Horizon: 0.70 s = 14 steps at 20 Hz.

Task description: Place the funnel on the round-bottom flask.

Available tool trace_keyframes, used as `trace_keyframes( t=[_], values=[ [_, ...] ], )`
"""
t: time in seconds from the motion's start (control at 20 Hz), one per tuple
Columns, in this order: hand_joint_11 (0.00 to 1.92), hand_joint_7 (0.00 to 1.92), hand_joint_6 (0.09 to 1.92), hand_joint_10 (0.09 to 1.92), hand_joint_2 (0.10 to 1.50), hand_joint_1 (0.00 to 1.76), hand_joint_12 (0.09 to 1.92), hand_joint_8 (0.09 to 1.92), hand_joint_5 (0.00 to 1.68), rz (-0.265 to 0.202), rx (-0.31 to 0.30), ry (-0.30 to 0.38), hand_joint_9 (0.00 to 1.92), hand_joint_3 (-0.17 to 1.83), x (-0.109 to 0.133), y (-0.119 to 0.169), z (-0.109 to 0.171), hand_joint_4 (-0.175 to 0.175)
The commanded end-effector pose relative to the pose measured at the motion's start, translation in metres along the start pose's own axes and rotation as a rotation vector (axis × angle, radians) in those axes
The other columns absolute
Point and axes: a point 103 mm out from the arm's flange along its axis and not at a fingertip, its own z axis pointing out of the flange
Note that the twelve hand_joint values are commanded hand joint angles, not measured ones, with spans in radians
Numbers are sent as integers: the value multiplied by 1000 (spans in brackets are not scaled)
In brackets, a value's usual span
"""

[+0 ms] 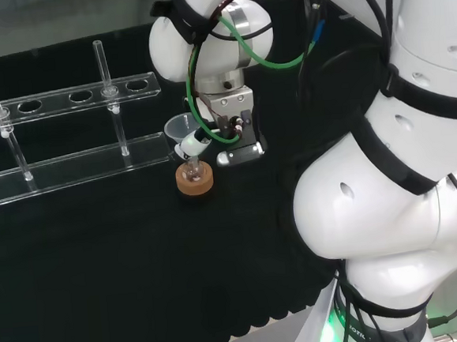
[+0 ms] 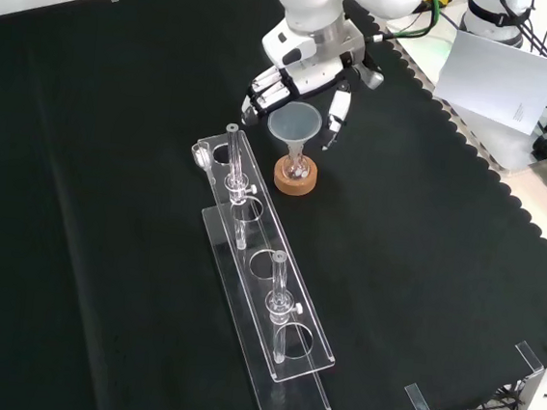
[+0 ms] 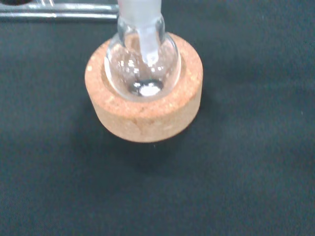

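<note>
the rack (image 2: 265,291) lies on the cloth (image 2: 90,197), just beside the cork ring (image 2: 295,177) in the front view. the hand (image 2: 300,82) hangs just behind the ring, fingers (image 2: 336,114) spread on both sides of the funnel (image 2: 294,125); whether they grip it, i cannot tell. the flask (image 3: 142,61) sits in the ring, the funnel's stem down its neck.

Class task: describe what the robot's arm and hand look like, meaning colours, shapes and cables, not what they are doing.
The arm is glossy white, built of rounded bulbous links with black bands at the joints. Green and black cables loop along it. The hand is white and black, with segmented fingers.
</note>
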Motion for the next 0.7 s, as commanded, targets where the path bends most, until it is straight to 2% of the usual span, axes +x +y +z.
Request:
trace_keyframes(
  t=[0.05,0.15,0.3,0.35,0.5,0.7],
  values=[
    [100,0,87,690,771,503,1519,87,1,-74,-142,61,0,-114,2,-14,-24,-71],
    [103,0,87,688,767,494,1521,87,0,-96,-164,74,0,-113,0,-17,-29,-72],
    [119,1,87,739,737,444,1528,87,7,-177,-193,100,0,-109,-2,-24,-39,-77],
    [124,3,87,753,728,429,1529,87,11,-188,-205,108,0,-107,-3,-26,-42,-78],
    [145,28,87,825,711,404,1530,87,30,-189,-212,117,0,-91,-7,-29,-54,-82],
    [192,75,87,877,711,408,1511,87,62,-169,-199,120,71,-63,-19,-27,-71,-85]
  ],
)
